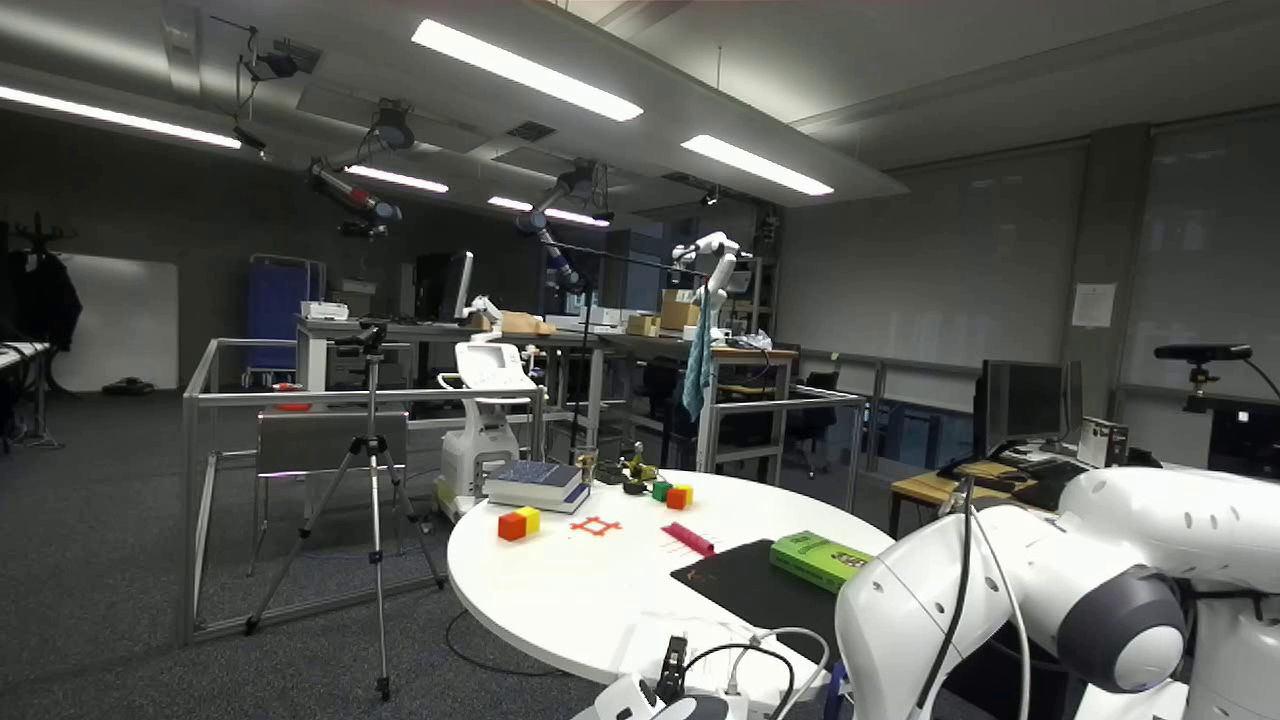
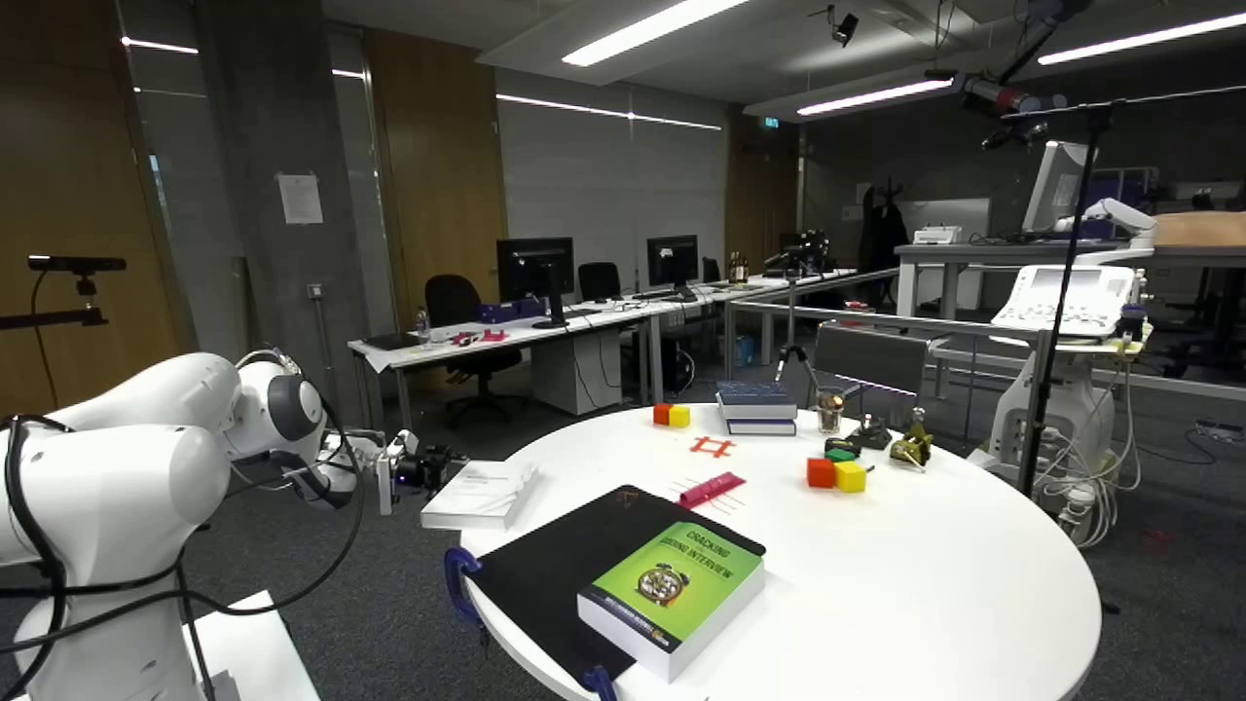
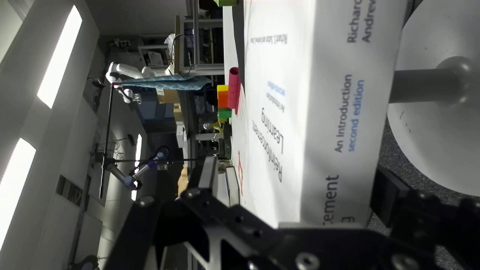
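At rim of worktop (image 2: 934, 594): white book (image 3: 279, 112) just ahead of end effector (image 3: 296, 180), jaws apart, long spine crosswise.

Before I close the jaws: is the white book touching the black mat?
Apart. An exterior view shows a strip of white table between the white book and the black mat.

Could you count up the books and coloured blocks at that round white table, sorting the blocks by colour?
White book: 1
Green book: 1
Stacked books: 2
Red blocks: 2
Yellow blocks: 2
Green block: 1
Total: 9
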`<action>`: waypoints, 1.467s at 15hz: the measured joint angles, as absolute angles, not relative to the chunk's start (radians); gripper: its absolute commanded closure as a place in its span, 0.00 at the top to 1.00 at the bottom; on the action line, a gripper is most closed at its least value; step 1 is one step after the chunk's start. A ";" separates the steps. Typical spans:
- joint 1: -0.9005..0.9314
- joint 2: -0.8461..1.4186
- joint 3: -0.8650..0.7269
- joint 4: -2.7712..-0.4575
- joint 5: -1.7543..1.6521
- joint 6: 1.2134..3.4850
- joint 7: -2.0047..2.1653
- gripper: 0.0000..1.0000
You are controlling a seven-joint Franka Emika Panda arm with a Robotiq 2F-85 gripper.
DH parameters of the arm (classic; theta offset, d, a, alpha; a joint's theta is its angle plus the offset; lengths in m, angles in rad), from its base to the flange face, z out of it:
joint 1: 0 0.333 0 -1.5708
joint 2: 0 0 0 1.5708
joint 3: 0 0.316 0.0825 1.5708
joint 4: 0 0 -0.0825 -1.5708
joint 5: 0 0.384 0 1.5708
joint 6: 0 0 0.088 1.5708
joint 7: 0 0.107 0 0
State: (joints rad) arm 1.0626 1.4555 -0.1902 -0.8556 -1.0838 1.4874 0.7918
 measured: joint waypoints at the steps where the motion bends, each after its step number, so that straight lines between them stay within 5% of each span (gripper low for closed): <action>1: 1.063 1.456 -0.190 -0.855 -1.084 1.487 0.792 1.00; 20: 1.064 1.473 -0.169 -0.855 -1.126 1.392 0.788 1.00; 22: 1.064 1.474 -0.166 -0.855 -1.130 1.388 0.787 0.74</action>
State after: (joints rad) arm 1.0637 1.4737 -0.1661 -0.8547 -1.1297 1.3882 0.7874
